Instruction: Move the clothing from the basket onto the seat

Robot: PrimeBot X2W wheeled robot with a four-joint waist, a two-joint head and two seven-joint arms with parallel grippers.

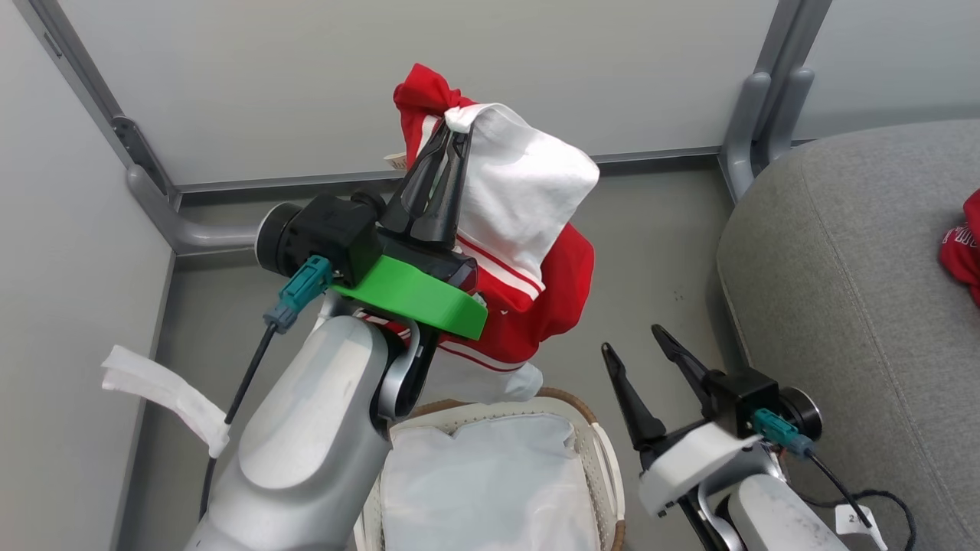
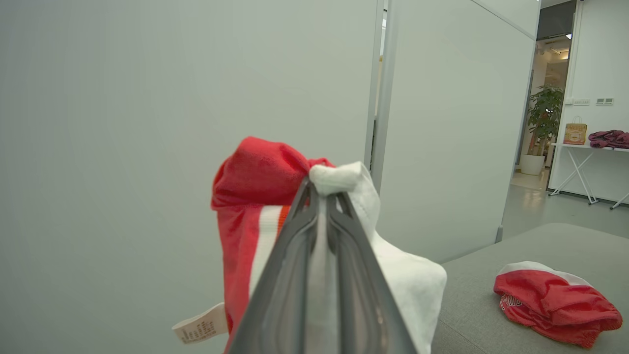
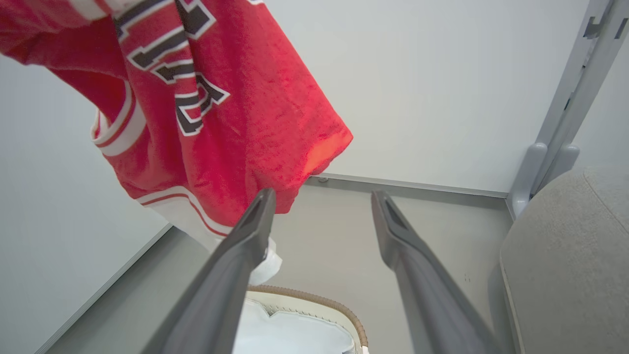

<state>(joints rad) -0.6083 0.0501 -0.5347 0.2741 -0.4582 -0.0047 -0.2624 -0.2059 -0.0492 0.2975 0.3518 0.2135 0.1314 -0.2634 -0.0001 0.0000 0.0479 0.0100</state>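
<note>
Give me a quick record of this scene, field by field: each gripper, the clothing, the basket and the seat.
left gripper: jaws shut on a red and white garment, held above the basket
right gripper: jaws open, holding nothing
basket: white liner showing, no red clothing in the visible part
seat: one red garment lying on it
remaining: held garment not yet on the seat

Cannot read the care label (image 2: 199, 327) dangling down-left of the left gripper (image 2: 322, 189): print too small. Lower folds of the red-and-white garment (image 1: 528, 191) hidden behind that gripper's green mount (image 1: 413, 295) and forearm (image 1: 306, 444). Block lettering, up-left of the right gripper (image 3: 323, 194), cut by the top edge. Basket (image 1: 589, 417) beneath the left gripper slightly behind the forearm, cropped at the bottom. Second red garment (image 1: 963, 245) on the seat (image 1: 842, 268), far right of the right gripper, cropped by the edge; lettering unreadable.
</note>
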